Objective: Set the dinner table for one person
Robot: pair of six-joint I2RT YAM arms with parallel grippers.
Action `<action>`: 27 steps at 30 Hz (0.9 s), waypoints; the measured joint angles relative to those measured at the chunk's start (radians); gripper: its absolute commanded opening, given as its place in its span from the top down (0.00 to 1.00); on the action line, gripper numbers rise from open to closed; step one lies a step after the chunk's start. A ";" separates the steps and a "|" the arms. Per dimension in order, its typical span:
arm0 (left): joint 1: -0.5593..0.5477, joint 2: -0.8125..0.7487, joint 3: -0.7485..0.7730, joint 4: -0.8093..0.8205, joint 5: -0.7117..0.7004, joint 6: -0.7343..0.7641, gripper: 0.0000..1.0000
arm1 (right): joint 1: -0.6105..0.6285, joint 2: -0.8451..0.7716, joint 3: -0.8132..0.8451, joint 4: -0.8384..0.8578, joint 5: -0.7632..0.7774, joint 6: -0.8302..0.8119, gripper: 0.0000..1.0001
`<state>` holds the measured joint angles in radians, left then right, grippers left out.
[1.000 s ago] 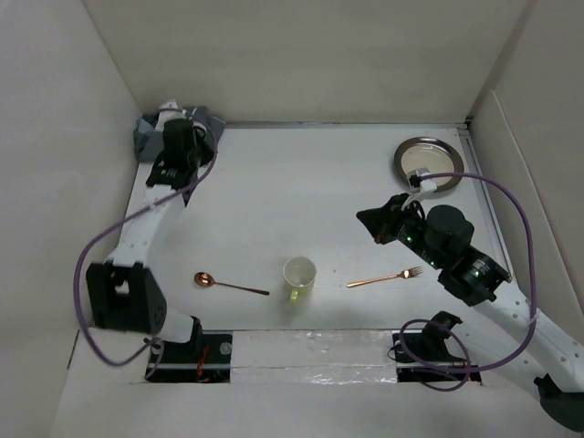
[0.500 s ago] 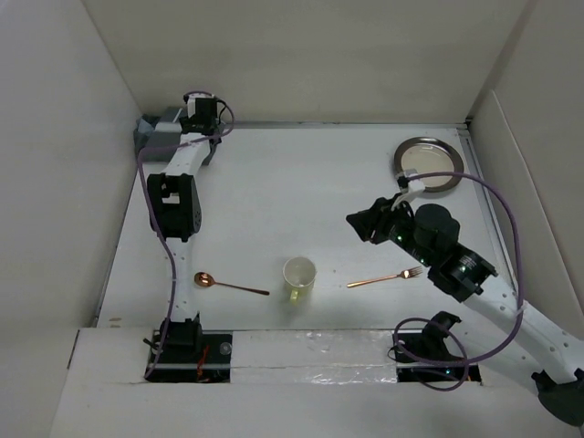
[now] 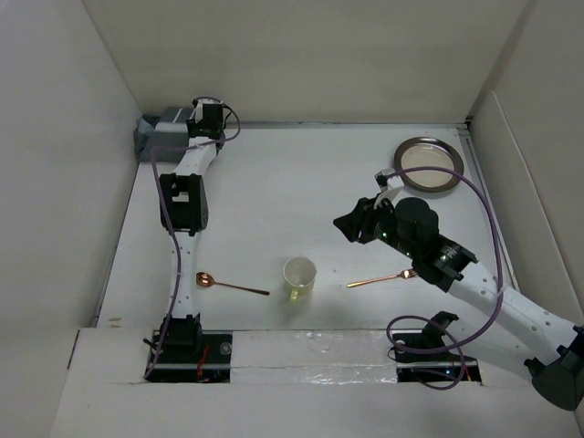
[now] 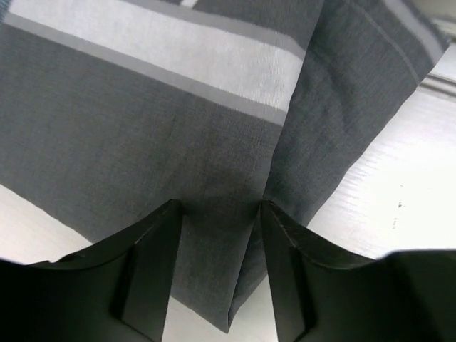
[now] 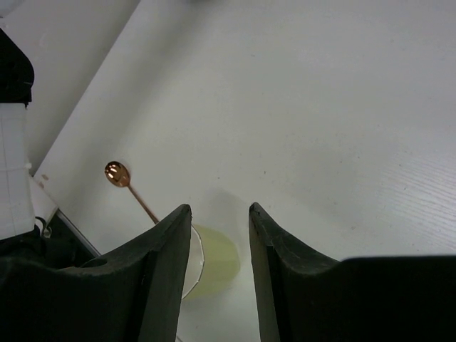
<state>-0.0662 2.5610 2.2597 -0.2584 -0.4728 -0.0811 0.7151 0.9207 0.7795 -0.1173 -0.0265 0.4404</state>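
The dinner table (image 3: pixel 274 182) is the wide white surface. On its near part lie a copper spoon (image 3: pixel 228 284), a pale yellow-green cup (image 3: pixel 298 276) and a copper fork (image 3: pixel 383 277). A metal plate (image 3: pixel 429 164) sits at the far right. My left gripper (image 3: pixel 187 126) reaches into the far left corner and hangs open over a folded dark grey, white-striped cloth mat (image 4: pixel 178 107), a fold of it showing between the fingers (image 4: pixel 153 271). My right gripper (image 3: pixel 351 226) is open above the table, right of the cup (image 5: pixel 217 263), and holds nothing. The spoon (image 5: pixel 128 187) shows beyond it.
White walls close in the table on the left, far and right sides. The arm bases and a taped strip (image 3: pixel 310 347) line the near edge. A purple cable (image 3: pixel 484 210) loops over the right arm near the plate.
Both grippers have opened. The left arm has straightened out towards the far left corner above the cloth. The right gripper has moved left, away from the plate and nearer the cup.
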 measured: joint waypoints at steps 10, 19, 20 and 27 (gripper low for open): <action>-0.005 0.043 0.021 0.012 0.011 0.013 1.00 | 0.000 0.014 0.000 0.015 0.029 -0.018 0.56; -0.153 -0.362 -0.423 0.241 0.248 -0.031 1.00 | 0.000 0.071 0.000 0.051 0.030 -0.018 0.57; -0.191 -0.422 -0.470 0.279 0.277 -0.041 1.00 | 0.000 0.071 0.000 0.055 0.030 -0.018 0.57; -0.334 -0.731 -0.812 0.542 0.420 -0.186 1.00 | 0.000 0.076 0.000 0.082 0.085 -0.011 1.00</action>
<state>-0.4004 1.8301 1.4475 0.2836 -0.0528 -0.2672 0.7147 0.9962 0.7795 -0.0353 0.0589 0.4294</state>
